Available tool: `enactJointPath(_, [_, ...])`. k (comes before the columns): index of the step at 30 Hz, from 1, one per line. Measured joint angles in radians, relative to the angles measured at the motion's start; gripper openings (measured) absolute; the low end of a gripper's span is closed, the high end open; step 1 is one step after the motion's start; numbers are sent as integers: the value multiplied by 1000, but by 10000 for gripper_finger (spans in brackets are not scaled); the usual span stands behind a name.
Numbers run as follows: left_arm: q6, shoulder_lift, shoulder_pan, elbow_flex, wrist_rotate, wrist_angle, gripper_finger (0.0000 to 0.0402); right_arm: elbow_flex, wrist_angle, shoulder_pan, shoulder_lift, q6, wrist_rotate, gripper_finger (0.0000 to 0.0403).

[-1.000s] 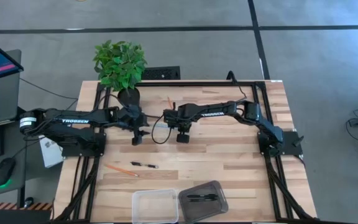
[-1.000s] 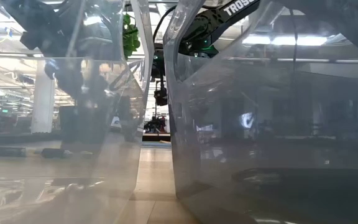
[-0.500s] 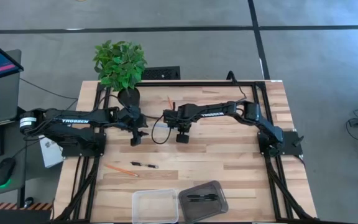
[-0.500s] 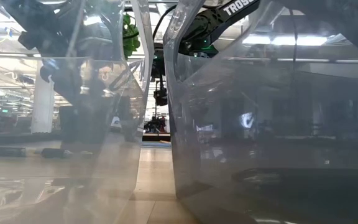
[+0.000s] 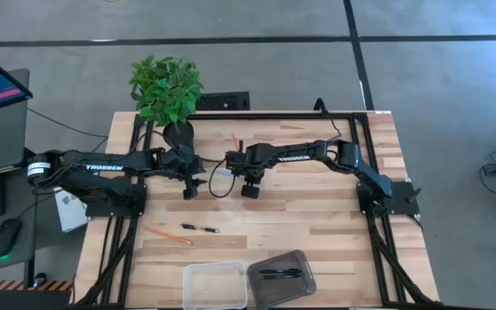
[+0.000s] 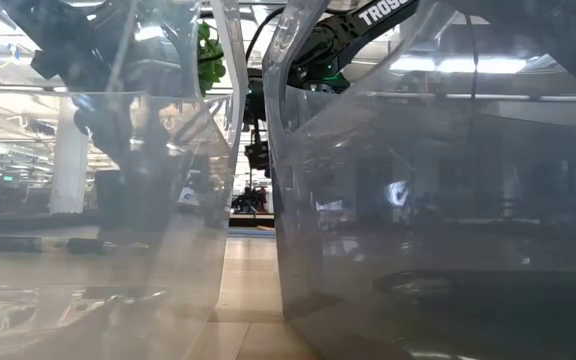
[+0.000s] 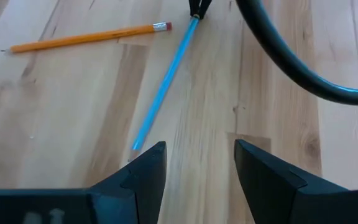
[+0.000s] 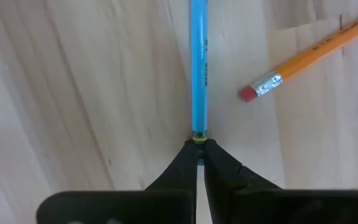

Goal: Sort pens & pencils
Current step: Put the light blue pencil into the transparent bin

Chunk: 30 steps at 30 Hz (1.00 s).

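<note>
The right gripper [image 8: 198,163] pinches the ferrule end of the blue pencil [image 8: 198,68], its two fingers drawn together on the tip — a grip at the very end that, by the look of it, leaves the rest of the shaft trailing across the wooden table [image 5: 317,224] rather than lifted level. In the overhead view that gripper [image 5: 250,189] sits near the middle of the table toward the far side. The left gripper [image 7: 197,168] waits just beside it, jaws apart and empty, the free end of the same pencil [image 7: 161,87] lying just ahead of its fingers. An orange pencil [image 7: 86,37] rests close by, eraser end near the pinched tip, touching nothing.

Nearer the front, a second orange pencil [image 5: 169,233] and a black pen [image 5: 199,228] lie loose on the wood, left of centre. At the near edge stand two bins: the clear container [image 5: 192,277] appears empty, while the dark container [image 5: 304,263] to its right holds a black pen [image 5: 277,274] — so pens seem to go there, and the blue pencil is likely bound for the clear one.
</note>
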Motion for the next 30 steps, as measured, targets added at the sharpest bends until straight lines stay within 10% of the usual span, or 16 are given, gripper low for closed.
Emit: enactJointPath(30, [-37, 0, 0, 0, -1, -102, 181, 78, -37, 57, 13, -72, -61, 27])
